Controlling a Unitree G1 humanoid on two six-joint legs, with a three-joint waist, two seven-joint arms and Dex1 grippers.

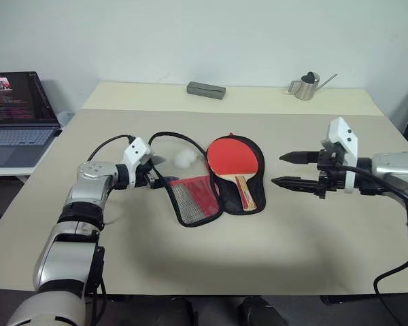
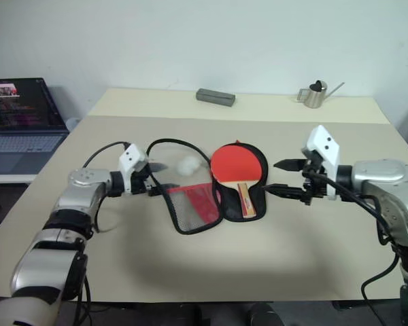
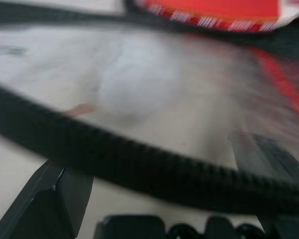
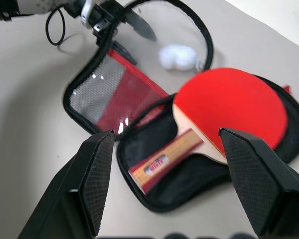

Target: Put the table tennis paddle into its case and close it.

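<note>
- Left gripper point(image 1: 160, 180): its two black fingers point(image 4: 139, 26) stand apart and hold nothing. They sit right at the black zip edge of the case's open flap, near the middle of the tabletop point(image 1: 190, 272), toward its left edge.
- Right gripper point(image 1: 285, 170): fingers point(image 4: 97, 181) apart and empty, hanging above the tabletop just beside the case, on the side nearer the right edge.
- Paddle point(image 1: 232, 159): one. It lies flat, red face up, inside the black half of the opened case, handle pointing toward the front edge. It looks light and rigid; the rubber face should grip well, the wooden handle is the natural place to hold.
- Case point(image 1: 197, 200): one, spread open like a book at the middle of the tabletop. The flap with the mesh pocket and red lining lies to the paddle's left. It looks soft and floppy, so the flap will likely sag when lifted; the stiffer zip rim seems the best place to pinch.
- Pom-pom point(image 1: 185, 157): one, white and fluffy, showing within the rim of the case's open flap.
- Back edge of the tabletop: one grey block point(image 1: 206, 89) and one small metal watering can point(image 1: 306, 86).
- One laptop point(image 1: 17, 112) sits off the left edge.
</note>
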